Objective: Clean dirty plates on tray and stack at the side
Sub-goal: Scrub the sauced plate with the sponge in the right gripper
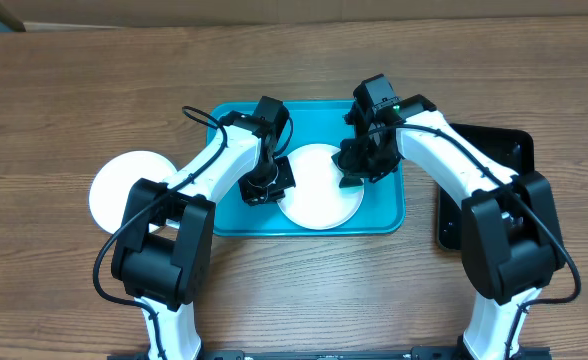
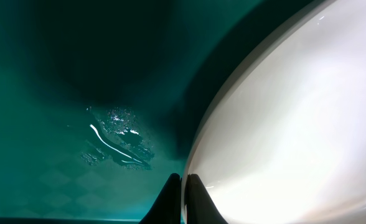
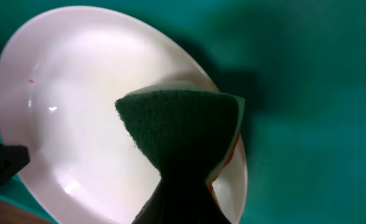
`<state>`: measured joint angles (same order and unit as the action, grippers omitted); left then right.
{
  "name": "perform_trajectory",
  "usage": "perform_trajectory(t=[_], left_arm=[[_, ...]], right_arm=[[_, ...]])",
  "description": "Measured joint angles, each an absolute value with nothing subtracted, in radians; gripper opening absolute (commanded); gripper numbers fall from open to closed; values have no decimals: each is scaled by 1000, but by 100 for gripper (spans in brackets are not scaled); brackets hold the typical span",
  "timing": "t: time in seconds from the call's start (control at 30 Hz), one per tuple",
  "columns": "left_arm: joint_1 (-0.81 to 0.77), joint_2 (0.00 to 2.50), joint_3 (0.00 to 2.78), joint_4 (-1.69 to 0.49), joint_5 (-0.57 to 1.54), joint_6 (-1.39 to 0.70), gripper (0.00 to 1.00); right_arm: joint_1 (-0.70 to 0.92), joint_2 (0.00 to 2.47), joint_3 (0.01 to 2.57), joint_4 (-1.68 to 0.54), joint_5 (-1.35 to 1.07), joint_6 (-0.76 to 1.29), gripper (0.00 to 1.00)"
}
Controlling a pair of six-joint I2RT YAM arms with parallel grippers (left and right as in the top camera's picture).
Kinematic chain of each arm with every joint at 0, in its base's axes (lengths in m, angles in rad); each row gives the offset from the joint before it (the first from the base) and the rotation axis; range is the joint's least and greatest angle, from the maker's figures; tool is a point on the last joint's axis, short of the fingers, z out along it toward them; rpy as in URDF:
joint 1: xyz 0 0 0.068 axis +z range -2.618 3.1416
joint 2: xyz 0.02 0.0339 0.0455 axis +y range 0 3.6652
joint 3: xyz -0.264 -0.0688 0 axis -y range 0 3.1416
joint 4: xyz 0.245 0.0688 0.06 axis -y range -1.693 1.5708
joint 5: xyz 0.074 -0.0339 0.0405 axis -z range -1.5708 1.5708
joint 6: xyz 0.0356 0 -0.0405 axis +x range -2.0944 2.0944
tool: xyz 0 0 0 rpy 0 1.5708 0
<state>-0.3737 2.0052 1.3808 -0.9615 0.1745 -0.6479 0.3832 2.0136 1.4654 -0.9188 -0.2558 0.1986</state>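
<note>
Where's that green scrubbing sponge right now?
The green sponge is pinched in the robot's right hand. In the right wrist view it sits over the right edge of the white plate, which lies on the turquoise tray.

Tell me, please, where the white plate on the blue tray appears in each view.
Overhead: the white plate lies at the picture's centre.
Left wrist: the white plate fills the right half.
Right wrist: the white plate lies upper left, partly behind the sponge.
Shared landmark: the turquoise tray under it.
</note>
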Motion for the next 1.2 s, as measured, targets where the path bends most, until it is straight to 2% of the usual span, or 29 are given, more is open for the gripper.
perform_trajectory(t=[0.47, 0.73, 1.2], left_arm=[[-373, 2005, 1381, -966, 167, -648, 4], [-373, 2005, 1381, -966, 167, -648, 4], [-373, 2005, 1381, -966, 167, -648, 4]], right_arm=[[442, 2047, 1416, -868, -339, 209, 4], [468, 2064, 1491, -837, -385, 209, 4], [579, 2068, 1499, -797, -346, 209, 4]])
